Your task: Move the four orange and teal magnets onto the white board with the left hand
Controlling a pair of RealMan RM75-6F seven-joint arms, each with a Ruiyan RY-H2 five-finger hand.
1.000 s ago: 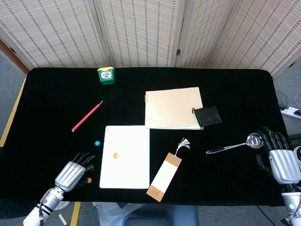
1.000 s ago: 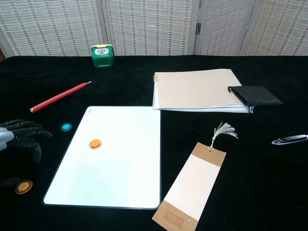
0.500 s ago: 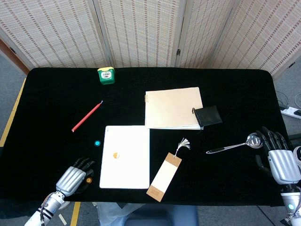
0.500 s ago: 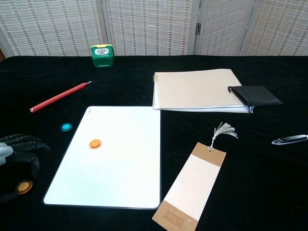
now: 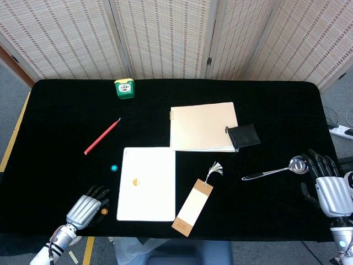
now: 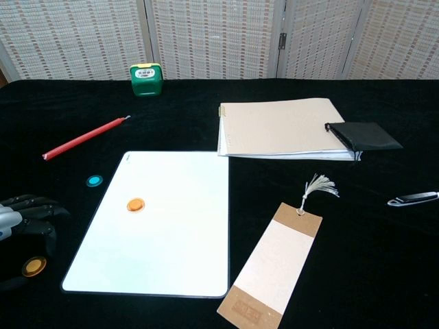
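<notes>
The white board [image 5: 147, 187] [image 6: 164, 240] lies near the table's front edge with one orange magnet [image 5: 136, 181] [image 6: 136, 204] on it. A teal magnet [image 5: 114, 168] [image 6: 94, 181] sits on the black cloth just left of the board. A second orange magnet [image 5: 103, 211] [image 6: 33, 266] lies off the board's near left corner. My left hand [image 5: 86, 206] [image 6: 25, 218] rests right beside that magnet, fingers apart and arched over it, holding nothing. My right hand [image 5: 327, 187] hovers at the far right with its fingers spread and nothing in them.
A red candle [image 5: 102, 136] and a green tape measure [image 5: 124, 88] lie at the back left. A tan notebook [image 5: 202, 126] with a black pouch [image 5: 244, 135] sits behind the board. A bookmark [image 5: 193, 206] lies right of it, and a metal spoon [image 5: 276, 170] lies near my right hand.
My left hand has drawn back toward the table's front edge and settled by the loose orange magnet. The magnets, the board and the right hand have not moved.
</notes>
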